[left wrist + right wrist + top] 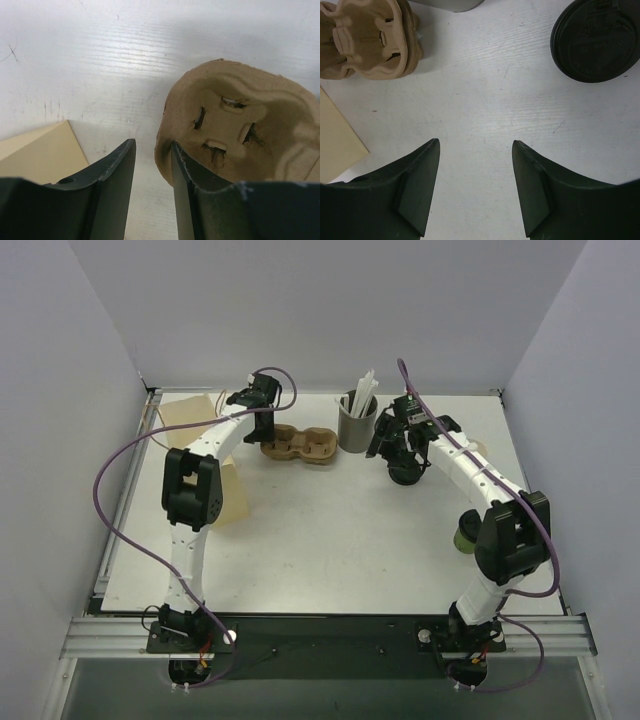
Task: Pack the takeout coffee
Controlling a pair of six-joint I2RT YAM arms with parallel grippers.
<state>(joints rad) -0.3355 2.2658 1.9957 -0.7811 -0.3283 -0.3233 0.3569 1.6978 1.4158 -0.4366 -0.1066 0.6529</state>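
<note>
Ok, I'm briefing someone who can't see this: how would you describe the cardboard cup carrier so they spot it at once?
Look to the back of the white table, left of the grey cup of straws. The cup carrier lies there, beside the left gripper. It is the only brown, lumpy moulded-pulp piece with round wells; the tan bag nearby is flat and smooth.

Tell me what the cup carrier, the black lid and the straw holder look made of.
The carrier looks like moulded paper pulp: matte tan, fibrous, with rough-edged slits. The lid is probably plastic: smooth black with a faint sheen and embossed detail. The straw holder is grey and matte; whether it is paper or plastic is too small to tell.
</note>
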